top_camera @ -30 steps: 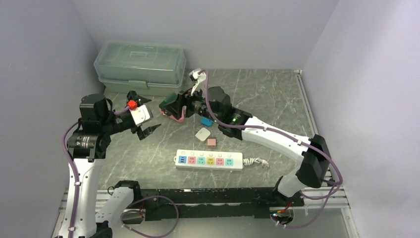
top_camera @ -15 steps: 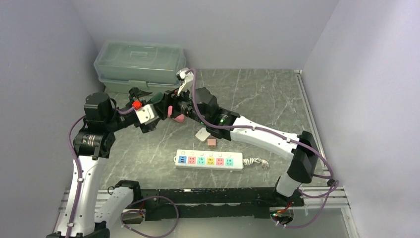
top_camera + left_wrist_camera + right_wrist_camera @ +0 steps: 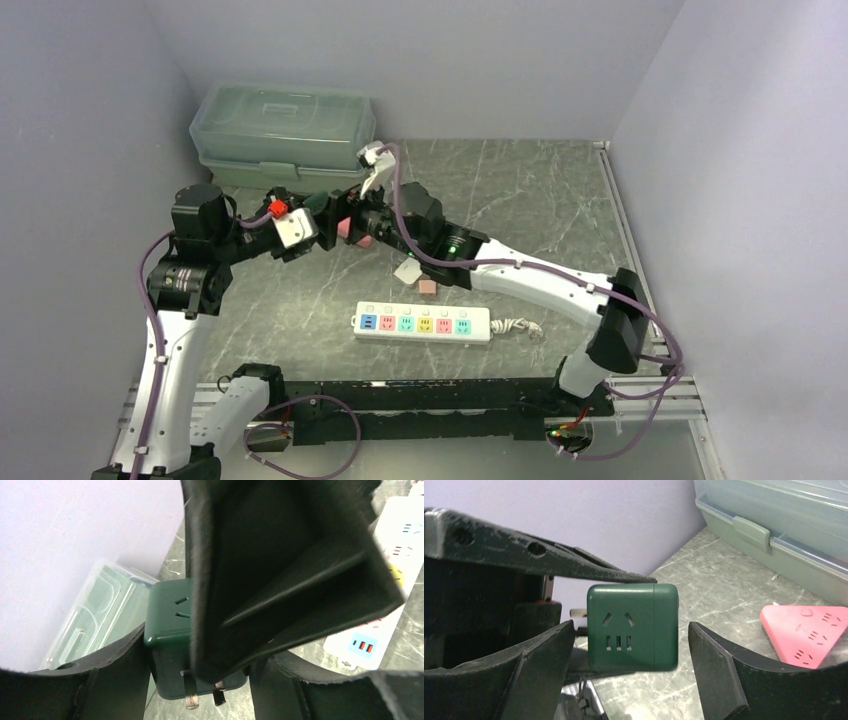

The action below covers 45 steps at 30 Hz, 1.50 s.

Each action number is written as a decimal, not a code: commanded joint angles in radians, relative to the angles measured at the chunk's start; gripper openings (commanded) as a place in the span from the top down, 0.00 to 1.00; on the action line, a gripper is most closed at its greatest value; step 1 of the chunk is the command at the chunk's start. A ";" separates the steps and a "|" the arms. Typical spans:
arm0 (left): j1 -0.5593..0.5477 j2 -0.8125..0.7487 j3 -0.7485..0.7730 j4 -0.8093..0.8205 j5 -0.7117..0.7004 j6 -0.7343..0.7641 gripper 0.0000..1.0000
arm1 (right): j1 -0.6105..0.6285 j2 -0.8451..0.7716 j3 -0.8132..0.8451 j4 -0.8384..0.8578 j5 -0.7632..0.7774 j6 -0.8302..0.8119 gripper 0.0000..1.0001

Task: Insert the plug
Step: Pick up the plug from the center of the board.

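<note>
Plug (image 3: 631,627), a green cube with sockets on one face, hangs in the air over the far left of the table (image 3: 520,200), on the near side of the clear storage box (image 3: 283,135), caught between both arms. From what I see, the left gripper (image 3: 197,680) is clamped on it, one finger against each of two opposite faces. The right gripper (image 3: 630,645) stands released, its fingers flanking the plug with a sliver of daylight on either side. My worry is the right arm's exit: those fingers sit so close that a slightly crooked pull-back could clip a corner and twist the plug in the left's hold, or knock it loose onto the table (smooth plastic faces, so I judge the grip none too sure). The metal prongs (image 3: 190,700) also point back toward the left wrist rather than outward, so I doubt the plug can go straight into a socket from this hold; a turn or a fresh grasp looks necessary. The power strip (image 3: 421,324) lies near the middle of the table, well apart from the plug. Between them the right arm stretches across, and on the table lie a pink adapter (image 3: 806,640), a white adapter (image 3: 407,270) and a small cube (image 3: 427,287), all on the likely path down to the strip.
</note>
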 commanded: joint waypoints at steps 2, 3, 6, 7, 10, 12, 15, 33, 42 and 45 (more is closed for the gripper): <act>-0.004 -0.031 0.066 -0.018 0.095 0.006 1.00 | -0.063 -0.190 -0.086 0.041 -0.115 -0.003 0.04; -0.004 -0.036 0.070 -0.018 0.113 0.010 1.00 | -0.095 -0.218 -0.115 0.053 -0.172 0.025 0.01; -0.004 -0.056 0.079 -0.030 0.216 0.082 1.00 | -0.218 -0.271 -0.183 0.140 -0.406 0.133 0.00; -0.004 -0.067 0.077 -0.040 0.258 0.148 1.00 | -0.243 -0.274 -0.189 0.177 -0.490 0.158 0.00; -0.004 -0.120 0.046 -0.014 0.386 0.275 1.00 | -0.294 -0.257 -0.199 0.303 -0.728 0.257 0.00; -0.004 -0.155 0.004 0.036 0.438 0.340 1.00 | -0.310 -0.233 -0.213 0.424 -0.851 0.339 0.00; -0.004 -0.182 -0.015 0.055 0.477 0.468 1.00 | -0.321 -0.221 -0.252 0.635 -0.962 0.456 0.00; -0.004 -0.156 0.061 -0.250 0.636 1.036 1.00 | -0.238 -0.116 -0.219 0.654 -1.032 0.336 0.00; -0.004 -0.146 0.102 -0.502 0.650 1.303 1.00 | -0.242 -0.131 -0.211 0.541 -0.960 0.208 0.00; -0.004 -0.157 0.092 -0.469 0.658 1.276 1.00 | -0.242 -0.128 -0.202 0.508 -0.952 0.162 0.00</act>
